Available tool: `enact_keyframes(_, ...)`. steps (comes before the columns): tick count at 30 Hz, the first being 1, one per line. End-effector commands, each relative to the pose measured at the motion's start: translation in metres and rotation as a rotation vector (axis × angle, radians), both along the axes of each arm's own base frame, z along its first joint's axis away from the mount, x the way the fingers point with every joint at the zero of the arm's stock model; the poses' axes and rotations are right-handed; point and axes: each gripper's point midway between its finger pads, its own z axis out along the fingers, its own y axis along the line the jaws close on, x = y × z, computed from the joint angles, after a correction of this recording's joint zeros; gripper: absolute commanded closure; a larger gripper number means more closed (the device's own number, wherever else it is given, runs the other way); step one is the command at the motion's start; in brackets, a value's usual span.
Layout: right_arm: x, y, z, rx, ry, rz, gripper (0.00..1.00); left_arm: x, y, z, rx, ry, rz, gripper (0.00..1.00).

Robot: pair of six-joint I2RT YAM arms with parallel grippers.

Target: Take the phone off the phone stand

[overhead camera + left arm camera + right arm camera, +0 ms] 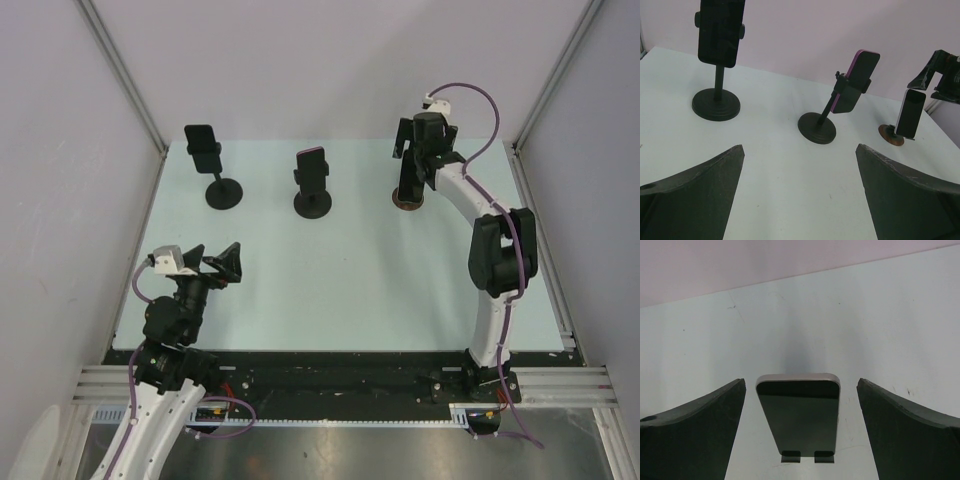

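The right pincer stands wide open and holds nothing; its fingers flank the phone on both sides without touching it. The step in hand is, I judge, the approach to the grasp. The next move calls for closing squarely on the phone's edges and lifting it up out of the stand, at about 1 o'clock on the table. The left pincer, also open and empty, sits at 9 o'clock, with a second stand at 11 and a third stand at 12 o'clock.
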Motion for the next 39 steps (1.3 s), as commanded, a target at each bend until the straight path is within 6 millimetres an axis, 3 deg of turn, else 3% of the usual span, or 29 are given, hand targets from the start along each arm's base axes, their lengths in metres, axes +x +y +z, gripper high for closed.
enact_keyframes(1, 0.005, -0.002, -0.001, -0.018, 0.004, -0.025, 0.0, -0.002, 0.003, 0.02, -0.004, -0.044, 0.006, 0.0)
enact_keyframes(5, 0.006, 0.002, -0.02, -0.011, 0.043, -0.011, 0.0, -0.002, 0.003, 0.02, -0.004, -0.043, 0.008, 0.0)
enact_keyframes(13, 0.006, 0.005, -0.037, -0.018, 0.076, -0.006, 0.02, -0.002, 0.002, 0.019, -0.005, -0.042, 0.006, 0.0)
enact_keyframes(16, 0.003, 0.006, -0.036, -0.021, 0.08, 0.002, 0.06, -0.002, 0.003, 0.019, -0.005, -0.042, 0.009, 0.0)
enact_keyframes(21, -0.001, 0.008, -0.028, -0.022, 0.069, 0.023, 0.27, -0.002, 0.003, 0.019, -0.005, -0.04, 0.009, 0.0)
enact_keyframes(26, -0.007, 0.01, -0.008, -0.014, 0.04, 0.039, 0.58, -0.002, 0.002, 0.019, -0.005, -0.04, 0.006, 0.0)
enact_keyframes(32, -0.017, 0.013, 0.035, -0.011, -0.024, 0.059, 0.82, -0.003, 0.002, 0.02, -0.008, -0.048, 0.003, 0.0)
enact_keyframes(39, -0.041, 0.019, 0.086, 0.011, -0.077, 0.114, 0.95, -0.005, 0.001, 0.022, -0.009, -0.057, -0.006, 0.0)
